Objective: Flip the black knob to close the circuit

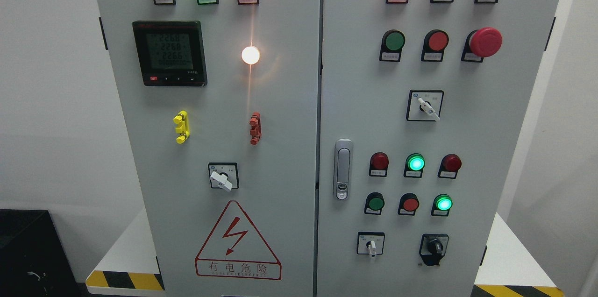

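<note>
**Black knob untouched — nothing started**

You face the grey control cabinet; on its right door, bottom row, sits the black knob, right of a white selector switch. Neither hand is in view — reach, grasp and flip all remain, by my judgement.

knob low on right door, handle at its left edge

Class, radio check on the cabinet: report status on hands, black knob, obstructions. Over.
No hands in view. Black knob at right door's lower right, untouched. White selector to its left, apart. Nothing in front of the knob.
</note>
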{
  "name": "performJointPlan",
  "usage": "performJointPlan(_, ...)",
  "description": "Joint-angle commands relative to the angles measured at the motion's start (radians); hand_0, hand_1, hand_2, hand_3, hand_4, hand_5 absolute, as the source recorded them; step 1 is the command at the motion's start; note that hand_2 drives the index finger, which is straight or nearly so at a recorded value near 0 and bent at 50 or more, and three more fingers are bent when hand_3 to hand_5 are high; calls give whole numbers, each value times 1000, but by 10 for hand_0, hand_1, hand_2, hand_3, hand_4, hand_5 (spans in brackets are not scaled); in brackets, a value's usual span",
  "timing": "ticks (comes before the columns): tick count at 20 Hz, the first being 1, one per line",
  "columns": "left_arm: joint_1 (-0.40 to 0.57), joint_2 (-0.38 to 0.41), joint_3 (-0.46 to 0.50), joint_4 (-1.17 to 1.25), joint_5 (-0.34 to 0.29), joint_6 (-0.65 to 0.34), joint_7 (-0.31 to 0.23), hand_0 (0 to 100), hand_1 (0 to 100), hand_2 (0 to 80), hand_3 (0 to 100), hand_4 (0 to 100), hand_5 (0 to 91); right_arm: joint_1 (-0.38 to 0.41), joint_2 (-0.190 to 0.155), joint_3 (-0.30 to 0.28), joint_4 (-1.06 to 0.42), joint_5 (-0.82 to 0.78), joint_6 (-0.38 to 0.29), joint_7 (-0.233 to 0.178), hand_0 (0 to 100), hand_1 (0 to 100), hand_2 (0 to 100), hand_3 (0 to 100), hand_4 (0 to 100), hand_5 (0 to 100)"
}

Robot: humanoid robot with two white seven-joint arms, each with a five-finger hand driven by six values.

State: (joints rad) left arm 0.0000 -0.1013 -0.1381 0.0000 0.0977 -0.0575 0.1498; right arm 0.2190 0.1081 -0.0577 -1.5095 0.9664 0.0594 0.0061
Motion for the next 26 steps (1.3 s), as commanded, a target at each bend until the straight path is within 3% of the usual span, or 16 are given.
performJointPlan(1, 23, 0, 0, -31, 0, 1, 1, 120, 556, 0, 0, 0, 0, -55, 5, -5, -156, 103, 45, -11, 0, 0, 804, 960, 828, 853)
performJointPlan(16, 23, 0, 0, -31, 0, 1, 1, 120, 556, 0, 0, 0, 0, -223, 18, 1, -166, 230, 160, -21, 0, 0, 851, 1000, 875, 911)
performJointPlan(26, 23, 0, 0, -31, -1, 1, 1, 120, 556, 0, 0, 0, 0, -316, 19, -7, -150, 310, 181, -11, 0, 0, 855, 1000, 882, 915)
